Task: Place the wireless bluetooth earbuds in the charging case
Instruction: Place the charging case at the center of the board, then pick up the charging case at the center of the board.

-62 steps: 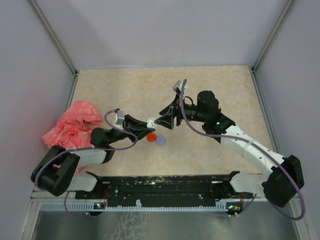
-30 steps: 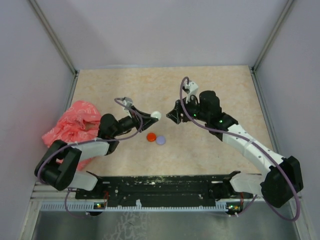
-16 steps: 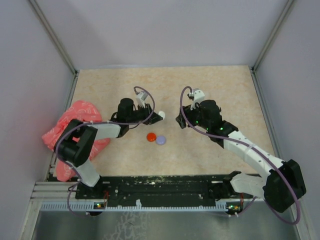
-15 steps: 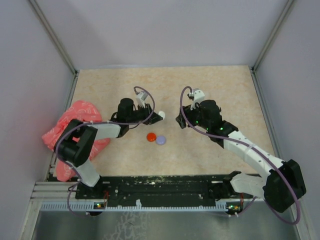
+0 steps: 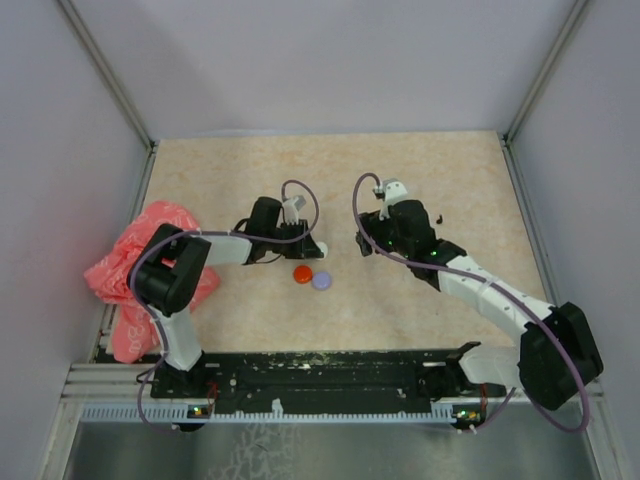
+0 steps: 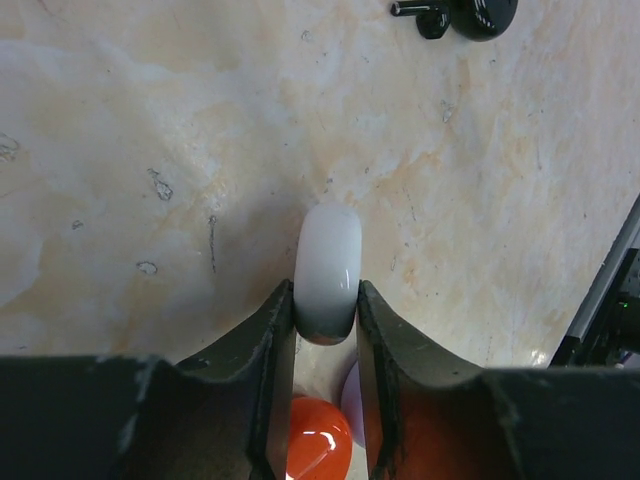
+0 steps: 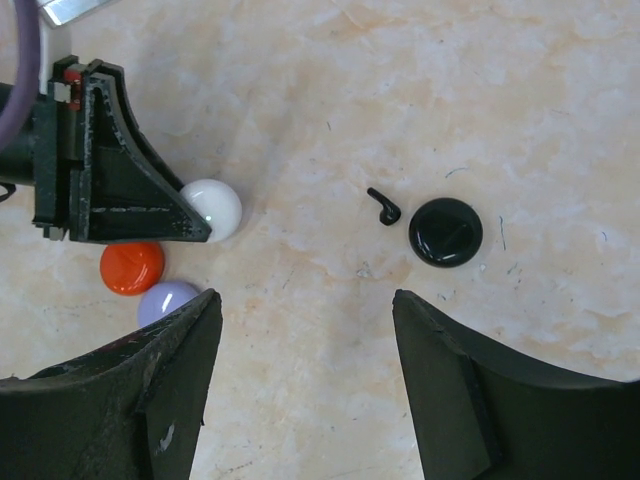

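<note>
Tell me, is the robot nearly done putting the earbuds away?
Nearly. All but one look finished: the black earbud lies loose beside the black disc. In hand: the left gripper pinches the white disc. The right gripper hangs open, empty. To do: putting that earbud inside.

White disc [image 6: 328, 265] and red disc [image 7: 132, 268] look glossy plastic; tabletop [image 6: 150, 130] matt, marbled.

red disc [image 6: 318, 448]: cut by bottom edge | lilac disc [image 6: 350, 403]: mostly behind right claw | black disc [image 6: 484, 16]: top-cropped
</note>
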Robot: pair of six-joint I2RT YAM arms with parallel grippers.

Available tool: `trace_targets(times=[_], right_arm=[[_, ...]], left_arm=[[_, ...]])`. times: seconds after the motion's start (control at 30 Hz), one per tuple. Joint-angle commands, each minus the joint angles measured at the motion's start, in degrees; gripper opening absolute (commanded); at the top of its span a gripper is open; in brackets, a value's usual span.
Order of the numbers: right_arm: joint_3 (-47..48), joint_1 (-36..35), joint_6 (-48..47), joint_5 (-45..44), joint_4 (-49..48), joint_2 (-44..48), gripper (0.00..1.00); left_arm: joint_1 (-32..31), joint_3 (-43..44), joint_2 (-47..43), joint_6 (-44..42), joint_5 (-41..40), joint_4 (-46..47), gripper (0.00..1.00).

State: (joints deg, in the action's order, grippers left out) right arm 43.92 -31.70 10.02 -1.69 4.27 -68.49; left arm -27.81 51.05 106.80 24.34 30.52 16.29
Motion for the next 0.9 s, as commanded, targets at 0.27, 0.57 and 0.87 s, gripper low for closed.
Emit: trace_targets(times=[0.27, 0.57, 0.87], right_arm=[[7.82, 0.84, -2.10, -12.31, 3.87, -12.94, 0.75], [12.30, 4.00, -2.88, -14.03, 4.95, -21.87, 0.71], [13.36, 4.19, -5.03, -10.54, 4.07, -28.30, 0.65]], left_arm=[[0.30, 1.01, -6.68, -3.55, -8.83, -11.32, 0.53], [0.63, -4.41, -21.51, -4.49, -18.01, -13.94, 0.82], [0.65, -7.62, -27.06, -3.87, -18.45, -11.33, 0.86]])
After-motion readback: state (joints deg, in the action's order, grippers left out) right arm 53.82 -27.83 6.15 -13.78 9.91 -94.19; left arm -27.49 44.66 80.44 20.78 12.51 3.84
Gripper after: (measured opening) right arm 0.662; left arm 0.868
